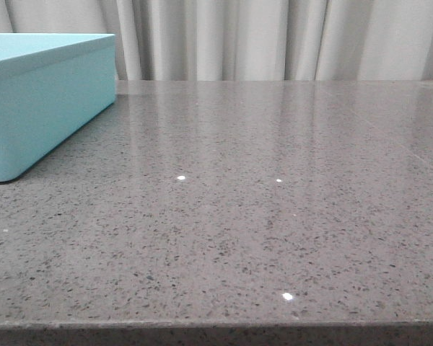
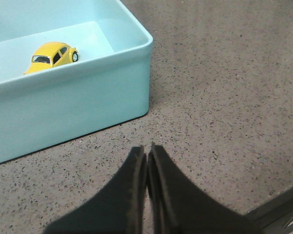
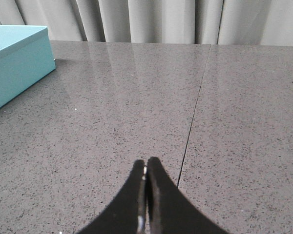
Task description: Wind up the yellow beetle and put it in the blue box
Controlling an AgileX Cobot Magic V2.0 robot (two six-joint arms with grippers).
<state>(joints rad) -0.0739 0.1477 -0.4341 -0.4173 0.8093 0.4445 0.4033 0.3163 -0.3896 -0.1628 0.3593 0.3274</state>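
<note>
The yellow beetle (image 2: 52, 56) stands on its wheels on the floor inside the blue box (image 2: 88, 97), away from the wall closest to my left gripper. The blue box also shows at the far left in the front view (image 1: 43, 101) and in the right wrist view (image 3: 14, 63); the beetle is hidden in both. My left gripper (image 2: 147, 148) is shut and empty, above the grey table just outside the box's near wall. My right gripper (image 3: 145, 163) is shut and empty above the table, far from the box. Neither gripper shows in the front view.
The grey speckled stone table (image 1: 274, 216) has a thin seam (image 3: 193, 122) running away from my right gripper. Pale curtains (image 1: 274, 36) hang behind the table's far edge. The table's front edge (image 1: 216, 326) runs along the bottom of the front view.
</note>
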